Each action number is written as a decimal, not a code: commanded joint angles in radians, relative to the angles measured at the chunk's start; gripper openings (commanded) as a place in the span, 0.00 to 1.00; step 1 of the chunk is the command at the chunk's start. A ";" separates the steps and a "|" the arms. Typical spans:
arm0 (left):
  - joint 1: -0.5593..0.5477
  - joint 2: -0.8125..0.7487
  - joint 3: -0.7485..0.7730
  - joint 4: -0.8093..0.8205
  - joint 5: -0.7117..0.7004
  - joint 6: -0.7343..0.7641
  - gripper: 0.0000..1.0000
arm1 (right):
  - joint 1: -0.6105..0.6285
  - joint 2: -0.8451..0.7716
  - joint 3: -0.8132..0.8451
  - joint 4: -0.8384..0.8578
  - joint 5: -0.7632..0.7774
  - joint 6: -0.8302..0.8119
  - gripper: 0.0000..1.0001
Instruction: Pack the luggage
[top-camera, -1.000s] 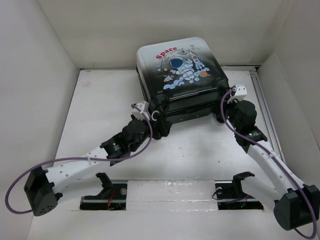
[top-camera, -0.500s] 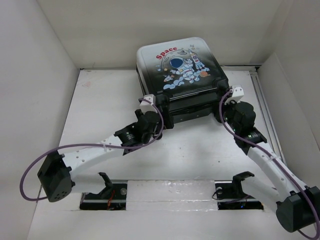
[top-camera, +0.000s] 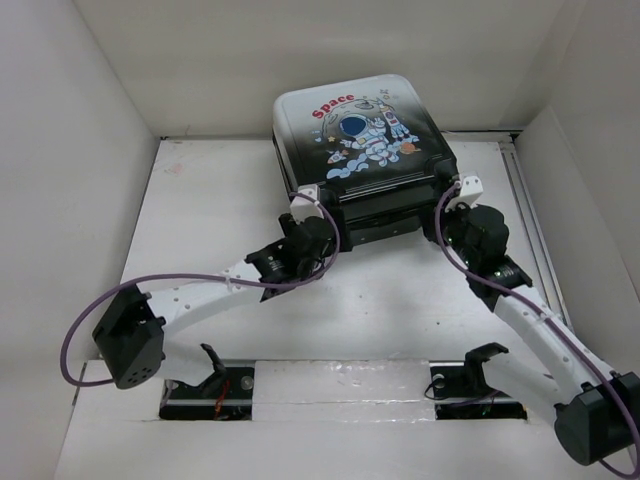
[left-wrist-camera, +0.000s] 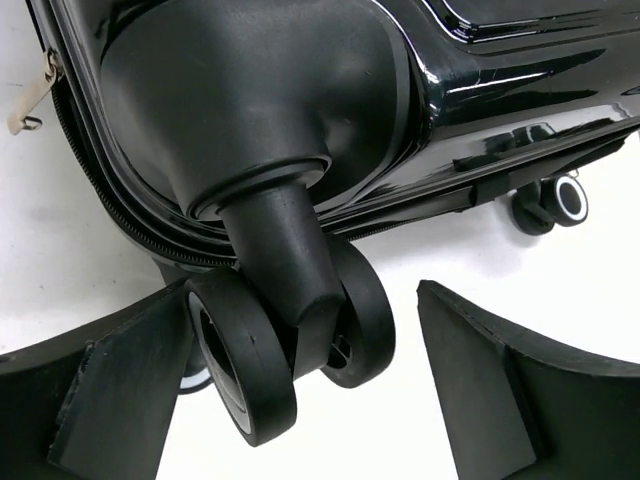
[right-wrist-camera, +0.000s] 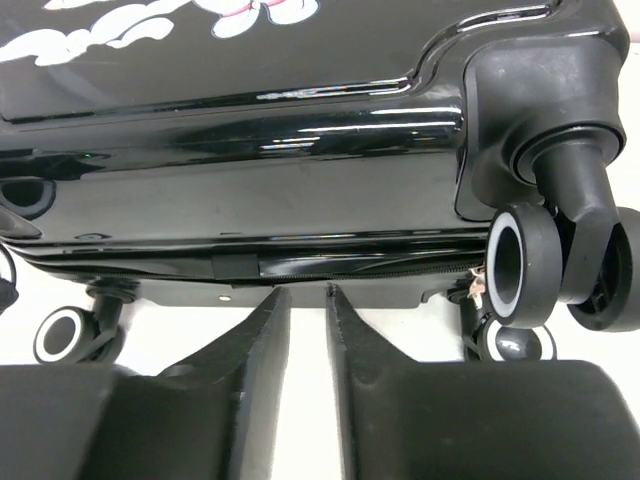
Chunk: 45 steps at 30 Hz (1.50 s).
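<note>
**A:** On the table (top-camera: 200, 230), what do you count?

**B:** 1 luggage (top-camera: 362, 150), 2 arms and 2 hands: the left hand (left-wrist-camera: 305, 300) and the right hand (right-wrist-camera: 305, 300). The luggage lies flat at the table's far side, by the back wall (top-camera: 300, 50), with the astronaut print facing up.

**A:** Which way does it point?

**B:** Its wheel end faces the arm bases and its other end faces the back wall. So the long axis runs near to far, turned a little askew.

**A:** Where are the hands?

**B:** 1 is at each near corner of the luggage, left at the left and right at the right. From above I cannot tell how their fingers stand.

**A:** Do the wrist views settle it?

**B:** Yes. The left wrist view shows the left hand's fingers wide apart around 1 twin-wheel caster (left-wrist-camera: 290, 350). The caster is close by 1 finger and clear of the other. A 2nd caster shows farther along the luggage. The right wrist view shows the right hand's fingers nearly together, with a thin slit between them and nothing in it. They point at the luggage's zip seam (right-wrist-camera: 350, 268). 3 casters show in that view; the top view hardly shows any.
</note>
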 joint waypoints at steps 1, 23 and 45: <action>-0.002 0.001 0.032 0.043 -0.001 0.003 0.85 | 0.016 -0.026 0.002 0.052 -0.014 -0.011 0.27; -0.002 -0.210 -0.033 0.188 0.088 0.052 0.00 | 0.005 -0.106 -0.442 0.653 -0.068 0.148 0.33; 0.007 -0.252 -0.013 0.303 0.228 0.063 0.00 | -0.433 0.365 -0.498 1.255 -0.535 0.256 0.50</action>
